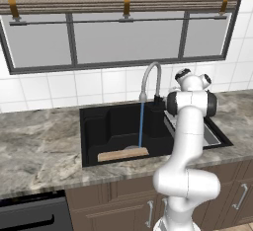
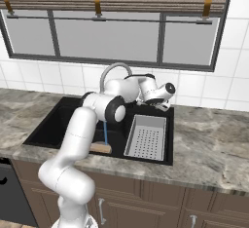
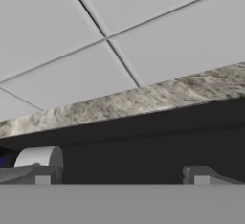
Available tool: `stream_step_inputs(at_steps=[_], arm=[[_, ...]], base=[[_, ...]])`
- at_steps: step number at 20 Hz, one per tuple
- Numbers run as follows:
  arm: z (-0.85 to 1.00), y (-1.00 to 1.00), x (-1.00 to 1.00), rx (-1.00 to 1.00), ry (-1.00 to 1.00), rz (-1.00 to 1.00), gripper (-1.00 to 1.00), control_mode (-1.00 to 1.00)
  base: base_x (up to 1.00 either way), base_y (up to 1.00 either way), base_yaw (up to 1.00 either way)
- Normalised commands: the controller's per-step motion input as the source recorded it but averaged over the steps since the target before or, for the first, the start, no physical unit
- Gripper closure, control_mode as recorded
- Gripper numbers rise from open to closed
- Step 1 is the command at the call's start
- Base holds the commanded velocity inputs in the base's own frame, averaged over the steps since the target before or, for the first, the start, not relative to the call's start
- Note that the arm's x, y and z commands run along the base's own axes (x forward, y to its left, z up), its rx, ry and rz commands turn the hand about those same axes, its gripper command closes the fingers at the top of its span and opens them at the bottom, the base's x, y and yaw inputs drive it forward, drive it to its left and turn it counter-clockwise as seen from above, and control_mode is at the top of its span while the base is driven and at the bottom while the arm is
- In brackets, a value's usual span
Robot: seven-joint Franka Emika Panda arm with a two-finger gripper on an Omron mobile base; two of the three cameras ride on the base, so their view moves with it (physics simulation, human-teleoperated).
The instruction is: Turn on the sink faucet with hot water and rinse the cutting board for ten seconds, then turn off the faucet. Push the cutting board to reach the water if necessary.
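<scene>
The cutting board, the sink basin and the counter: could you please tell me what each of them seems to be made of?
The cutting board looks like light tan wood, unvarnished, with a plain matte face. The sink looks like matte black composite or stone, since it shows no shine, though coated metal is possible. The counter looks like polished grey-brown marble or granite, judging by its veined mottling.

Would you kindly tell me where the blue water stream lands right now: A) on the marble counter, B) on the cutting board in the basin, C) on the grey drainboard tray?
B: the water falls from the faucet onto the cutting board in the sink.
</scene>
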Motion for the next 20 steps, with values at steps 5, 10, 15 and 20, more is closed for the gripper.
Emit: stream_step_inputs(at_steps=[5,10,15,20], arm=[[0.0,0.01,0.0,0.0,0.0,0.0,-1.0,-1.0],[0.0,0.17,0.0,0.0,0.0,0.0,-1.0,-1.0],[0.0,0.23,0.0,0.0,0.0,0.0,-1.0,-1.0],[0.03,0.14,0.0,0.0,0.0,0.0,-1.0,-1.0]], base=[[0.0,0.0,0.0],[0.0,0.0,0.0],[0.0,0.0,0.0],[0.0,0.0,0.0]])
